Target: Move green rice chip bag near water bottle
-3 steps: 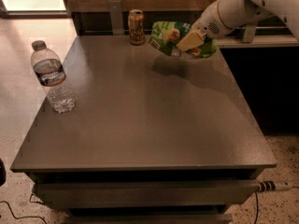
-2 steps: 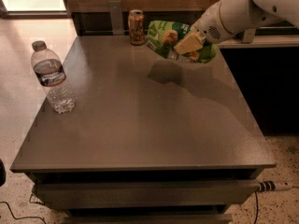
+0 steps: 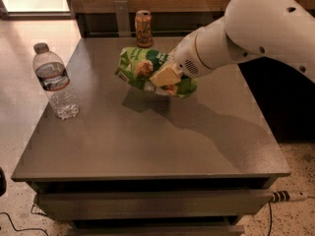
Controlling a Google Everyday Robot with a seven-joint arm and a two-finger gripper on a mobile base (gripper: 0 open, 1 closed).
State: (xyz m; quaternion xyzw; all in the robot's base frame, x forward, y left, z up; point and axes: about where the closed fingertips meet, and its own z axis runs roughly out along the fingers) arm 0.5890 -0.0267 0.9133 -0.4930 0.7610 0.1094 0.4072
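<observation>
Since the earlier frame I have carried the green rice chip bag left and forward, away from the orange-tan drink can at the back edge. My gripper is clamped across the bag's right half and holds it in the air over the middle of the table, its shadow just beneath. The water bottle stands upright near the left edge, still well apart. The bag looks light, soft and crinkly, and it buckles where I pinch it. A hold across the body seems sound, though the contents would crush under hard squeezing.
</observation>
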